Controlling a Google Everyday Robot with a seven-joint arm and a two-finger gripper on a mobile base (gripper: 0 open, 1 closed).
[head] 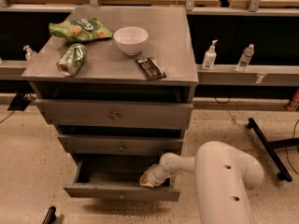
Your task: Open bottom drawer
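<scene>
Now the bottom grey wooden drawer (103,192) sits partly pulled out. The pincer (150,178) is inside it, behind the front; I cannot tell if it is clenched. Pull straight, slowly.

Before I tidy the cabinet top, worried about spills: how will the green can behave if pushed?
The green can lies on its side near the left edge of the cabinet top, so it would probably roll, perhaps off. It seems dented, likely light and easily crushed. The gripper is below, inside the open bottom drawer.
</scene>
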